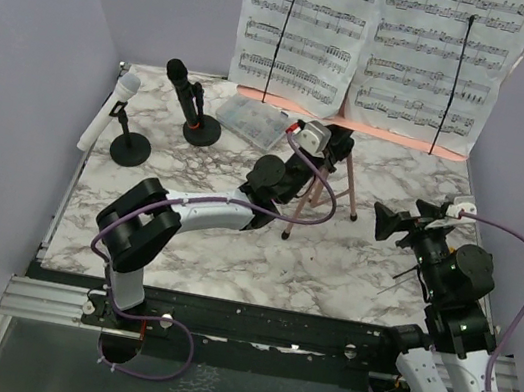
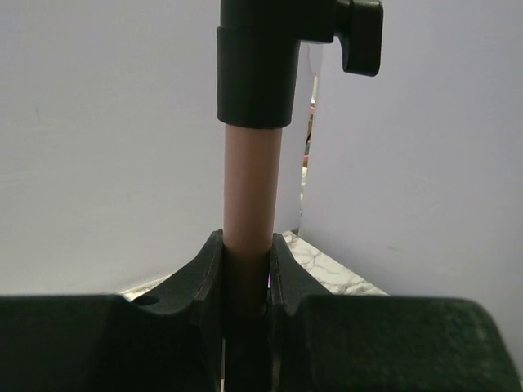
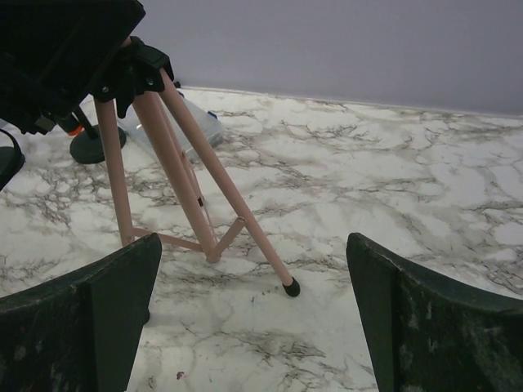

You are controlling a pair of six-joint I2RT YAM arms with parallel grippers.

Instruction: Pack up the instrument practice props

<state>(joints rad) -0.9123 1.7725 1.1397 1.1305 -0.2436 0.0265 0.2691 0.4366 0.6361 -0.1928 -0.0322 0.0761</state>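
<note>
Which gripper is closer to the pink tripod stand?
Left. The left gripper is shut on the pink tripod stand; the right gripper hangs open, apart from its legs.

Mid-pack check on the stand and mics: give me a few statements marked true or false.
1. The left gripper is shut on the stand's pink pole. True.
2. The right gripper holds a tripod leg. False: it is open, short of the legs.
3. The black mic and white mic both sit in holders. True.
4. The pages lie flat. False: they stand upright on the pink board.
</note>
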